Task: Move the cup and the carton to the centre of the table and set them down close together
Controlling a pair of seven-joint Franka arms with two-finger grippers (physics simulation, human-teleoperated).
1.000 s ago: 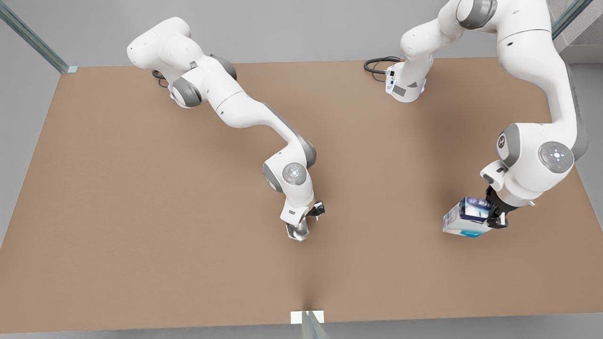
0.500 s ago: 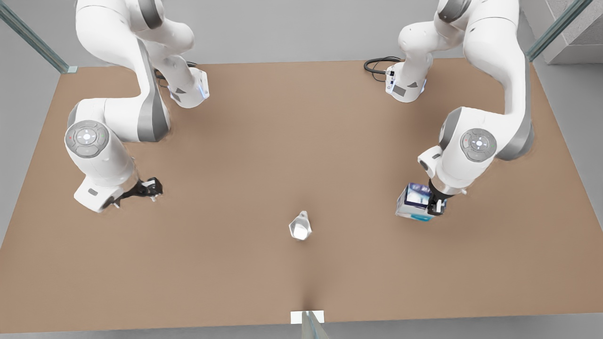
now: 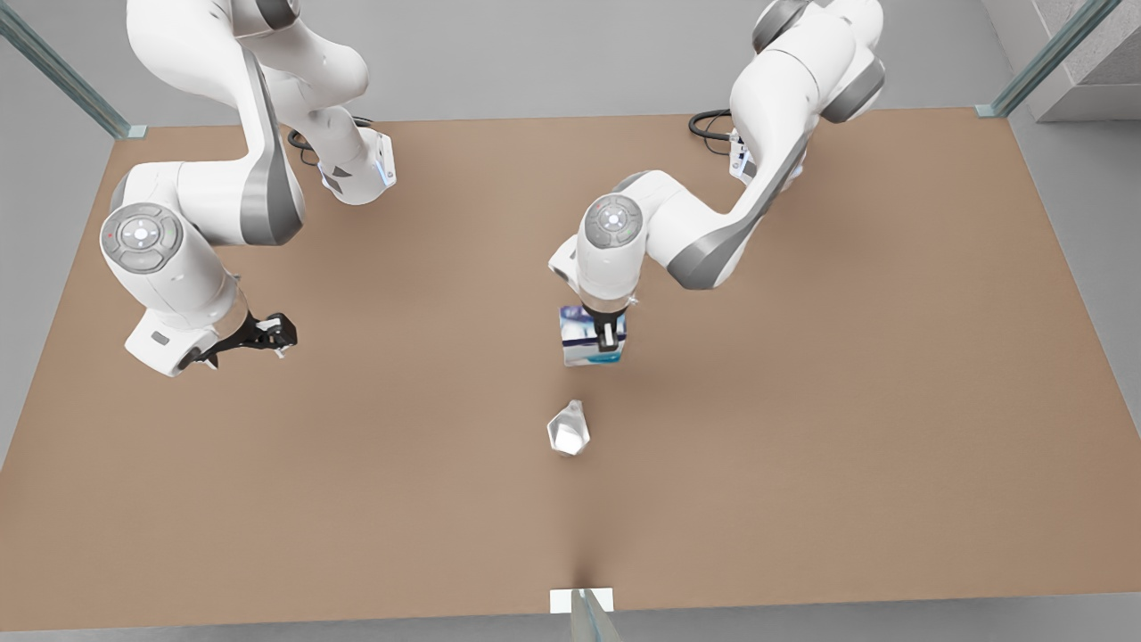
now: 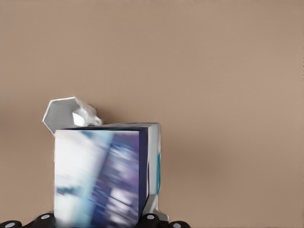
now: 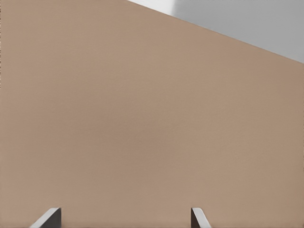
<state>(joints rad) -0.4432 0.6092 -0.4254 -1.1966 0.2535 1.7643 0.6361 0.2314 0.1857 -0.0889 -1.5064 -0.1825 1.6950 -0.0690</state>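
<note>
The carton (image 3: pixel 584 346), a white box with dark blue and teal print, is near the middle of the table (image 3: pixel 802 401), with my left gripper (image 3: pixel 608 337) shut on it. The left wrist view shows the carton (image 4: pixel 102 175) close up and the cup (image 4: pixel 66 111) just beyond it. The cup (image 3: pixel 568 429), small, faceted and silvery, lies free on the table a short gap in front of the carton. My right gripper (image 3: pixel 272 334) waits at the front view's left, open, and its fingertips (image 5: pixel 47 218) frame bare table (image 5: pixel 142 118).
Both arm bases stand along the table's far edge, with a black cable (image 3: pixel 713 120) beside one. A white marker (image 3: pixel 581 599) sits at the near edge. Glass-like rails cross the corners.
My right gripper let go of the cup and drew back to the front view's left. My left gripper carried the carton from the right side to just behind the cup.
</note>
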